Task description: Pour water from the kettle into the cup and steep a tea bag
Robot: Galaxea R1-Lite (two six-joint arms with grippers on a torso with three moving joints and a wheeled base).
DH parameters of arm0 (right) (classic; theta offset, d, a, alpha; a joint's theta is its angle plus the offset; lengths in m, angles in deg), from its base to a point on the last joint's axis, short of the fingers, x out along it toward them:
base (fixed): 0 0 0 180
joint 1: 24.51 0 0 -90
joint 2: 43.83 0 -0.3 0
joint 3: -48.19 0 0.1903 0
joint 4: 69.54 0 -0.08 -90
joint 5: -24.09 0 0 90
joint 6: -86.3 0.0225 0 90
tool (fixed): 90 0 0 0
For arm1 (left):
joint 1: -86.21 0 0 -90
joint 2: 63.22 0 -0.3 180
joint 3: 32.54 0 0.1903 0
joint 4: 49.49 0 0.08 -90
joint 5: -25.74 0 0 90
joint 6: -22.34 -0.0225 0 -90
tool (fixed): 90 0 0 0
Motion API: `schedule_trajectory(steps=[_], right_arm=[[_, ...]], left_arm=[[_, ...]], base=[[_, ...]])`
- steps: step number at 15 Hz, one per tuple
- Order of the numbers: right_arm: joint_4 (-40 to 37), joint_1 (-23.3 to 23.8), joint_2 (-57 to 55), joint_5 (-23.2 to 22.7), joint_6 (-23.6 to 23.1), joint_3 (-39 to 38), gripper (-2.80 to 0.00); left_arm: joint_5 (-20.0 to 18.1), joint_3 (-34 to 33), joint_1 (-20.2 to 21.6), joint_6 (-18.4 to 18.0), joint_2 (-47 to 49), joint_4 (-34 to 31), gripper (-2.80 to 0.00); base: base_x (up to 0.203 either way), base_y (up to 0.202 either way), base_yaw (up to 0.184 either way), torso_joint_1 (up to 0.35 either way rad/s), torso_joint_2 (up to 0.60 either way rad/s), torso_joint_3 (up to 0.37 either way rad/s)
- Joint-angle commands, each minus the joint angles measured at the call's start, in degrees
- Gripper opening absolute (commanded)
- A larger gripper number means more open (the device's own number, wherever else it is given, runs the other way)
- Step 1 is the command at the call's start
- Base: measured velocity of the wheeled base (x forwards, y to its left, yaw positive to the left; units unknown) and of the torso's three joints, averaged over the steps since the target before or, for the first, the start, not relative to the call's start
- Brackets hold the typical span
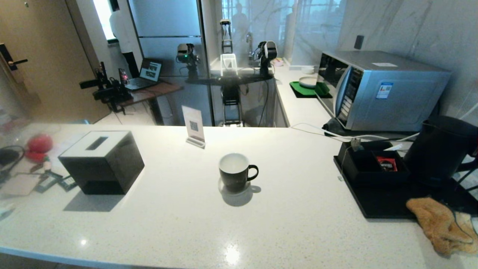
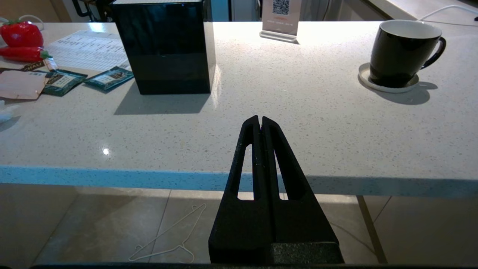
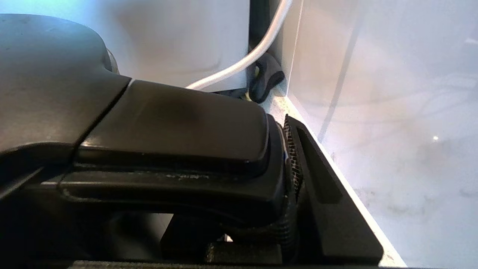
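Note:
The black kettle (image 1: 440, 149) stands on a black tray (image 1: 377, 201) at the counter's far right. Its handle (image 3: 168, 123) fills the right wrist view, with my right gripper (image 3: 239, 175) shut on it. One ribbed finger (image 3: 297, 160) presses the handle's side; the other is hidden behind the handle. The black cup (image 1: 234, 172) with a white inside sits on a coaster at the counter's middle, handle to the right, also in the left wrist view (image 2: 401, 52). My left gripper (image 2: 260, 120) is shut and empty, low in front of the counter edge. Green tea sachets (image 2: 108, 77) lie left.
A black tissue box (image 1: 101, 161) stands at left, with red toys (image 1: 37, 146) beyond it. A QR sign (image 1: 194, 127) is behind the cup. A black organiser (image 1: 373, 164), an orange cloth (image 1: 437, 222), a microwave (image 1: 381, 89) and white cables (image 1: 336, 132) crowd the kettle.

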State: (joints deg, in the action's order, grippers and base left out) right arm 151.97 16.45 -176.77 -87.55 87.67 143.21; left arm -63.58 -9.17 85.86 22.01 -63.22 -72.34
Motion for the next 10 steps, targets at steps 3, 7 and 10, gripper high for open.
schedule_trajectory(steps=[3,7,10], right_arm=[[0.5,0.0,3.5,0.0,0.7,-2.6,-2.80],[0.5,0.0,6.7,0.0,1.2,-5.3,-2.80],[0.4,0.1,9.6,0.1,1.8,-7.5,-2.80]], left_arm=[[0.0,0.0,0.0,0.0,0.1,0.0,-2.80],[0.0,0.0,0.0,0.0,0.1,0.0,-2.80],[0.0,0.0,0.0,0.0,0.1,0.0,-2.80]], base=[[0.000,0.000,0.000,0.000,0.00,0.000],[0.000,0.000,0.000,0.000,0.00,0.000],[0.000,0.000,0.000,0.000,0.00,0.000]])
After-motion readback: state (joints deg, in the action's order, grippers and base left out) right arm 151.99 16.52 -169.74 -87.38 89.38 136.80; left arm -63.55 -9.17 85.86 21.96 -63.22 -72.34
